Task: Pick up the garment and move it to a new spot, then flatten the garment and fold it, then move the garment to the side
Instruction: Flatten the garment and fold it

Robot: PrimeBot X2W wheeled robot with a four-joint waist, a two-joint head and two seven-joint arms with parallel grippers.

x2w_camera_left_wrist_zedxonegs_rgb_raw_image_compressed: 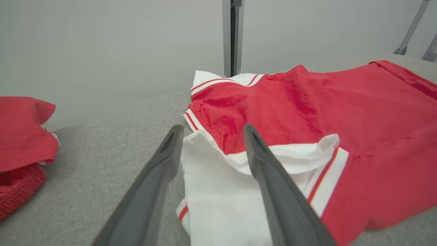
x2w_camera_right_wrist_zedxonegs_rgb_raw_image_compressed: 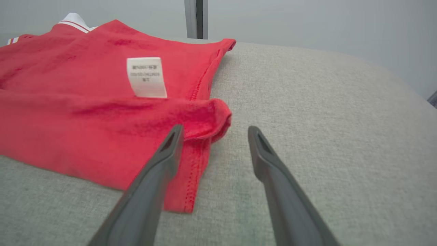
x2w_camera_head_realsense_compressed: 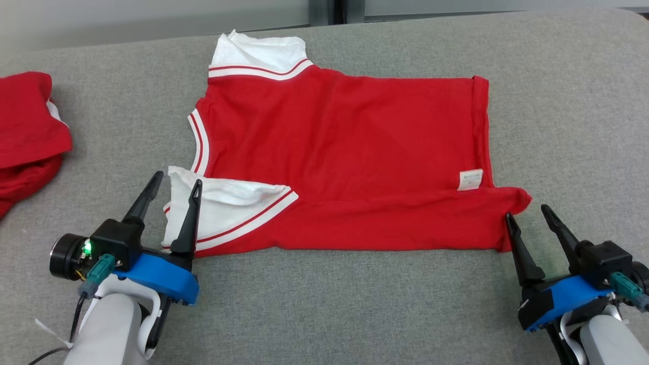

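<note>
The robot's left gripper (x2w_camera_head_realsense_compressed: 177,178) stands with its two dark fingers spread wide and nothing between them. It is poised over the near white sleeve (x2w_camera_head_realsense_compressed: 223,203) of the garment (x2w_camera_head_realsense_compressed: 345,152): one finger is above the sleeve's cloth, the other just off its edge above the grey padded table (x2w_camera_head_realsense_compressed: 355,304). Across the table, the right gripper (x2w_camera_head_realsense_compressed: 527,212) is likewise spread and holding nothing. Its inner finger tip is at the garment's near hem corner, and its outer finger is over bare grey fabric just beside it.

The garment, a red shirt with white sleeves trimmed in red stripes, lies spread across the middle of the table. Its neck opening faces the robot's left and its hem faces the right. The near edge is turned over on itself in a long band running from sleeve to hem. A small white label (x2w_camera_head_realsense_compressed: 471,179) shows near the hem, just above that band. The far sleeve (x2w_camera_head_realsense_compressed: 258,56) points toward the back of the table.

Well apart, at the table's left edge, a second red cloth (x2w_camera_head_realsense_compressed: 28,126) lies bunched.
</note>
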